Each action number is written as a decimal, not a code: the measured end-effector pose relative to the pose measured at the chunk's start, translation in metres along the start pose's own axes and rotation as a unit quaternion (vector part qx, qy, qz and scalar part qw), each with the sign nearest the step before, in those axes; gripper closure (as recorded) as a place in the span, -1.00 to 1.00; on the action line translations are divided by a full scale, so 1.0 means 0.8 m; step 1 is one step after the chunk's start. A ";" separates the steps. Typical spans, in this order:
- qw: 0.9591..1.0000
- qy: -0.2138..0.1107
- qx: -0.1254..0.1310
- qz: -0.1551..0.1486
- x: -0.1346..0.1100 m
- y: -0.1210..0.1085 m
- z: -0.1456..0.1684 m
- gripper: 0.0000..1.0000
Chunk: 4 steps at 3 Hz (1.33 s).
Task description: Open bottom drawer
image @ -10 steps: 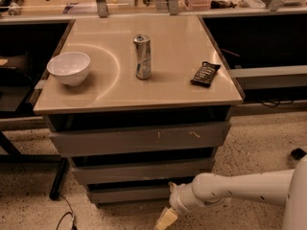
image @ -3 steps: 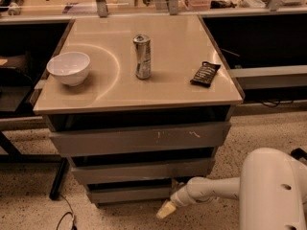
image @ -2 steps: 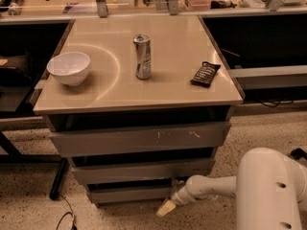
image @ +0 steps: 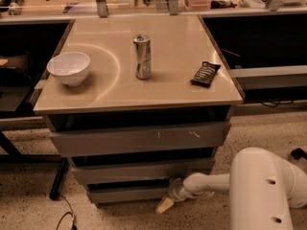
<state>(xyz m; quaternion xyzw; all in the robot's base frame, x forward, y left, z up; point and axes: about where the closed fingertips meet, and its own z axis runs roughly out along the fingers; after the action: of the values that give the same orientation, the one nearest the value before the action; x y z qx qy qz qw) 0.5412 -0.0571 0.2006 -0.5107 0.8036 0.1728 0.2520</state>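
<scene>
The bottom drawer (image: 125, 194) is the lowest, narrowest grey front of the cabinet, just above the floor. It sticks out only slightly, and none of its inside shows. My gripper (image: 167, 201) is low at the drawer's right end, right against its front edge, with a pale tip pointing down towards the floor. My white arm (image: 259, 190) reaches in from the lower right.
Above are the mid-sized drawer front (image: 139, 171) and the wide scratched front (image: 139, 137). The cabinet top (image: 177, 47) holds a white bowl (image: 69, 67), a silver can (image: 142, 56) and a black packet (image: 206, 74). A black table leg (image: 57, 178) and a cable (image: 64, 219) are at the lower left.
My arm's large white link has swung in closer at the lower right. The gripper has moved down and in to the bottom drawer's right end and the drawer looks unmoved.
</scene>
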 end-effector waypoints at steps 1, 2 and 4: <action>1.000 -0.001 -0.009 -0.004 -0.002 0.001 0.016 -1.00; 1.000 0.000 -0.021 -0.005 0.000 0.008 0.032 -1.00; 0.998 0.016 -0.052 -0.026 -0.003 0.035 0.058 -1.00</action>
<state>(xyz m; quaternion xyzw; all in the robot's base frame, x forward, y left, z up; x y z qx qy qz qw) 0.5272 -0.0188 0.1648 -0.5465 0.7839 0.1994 0.2169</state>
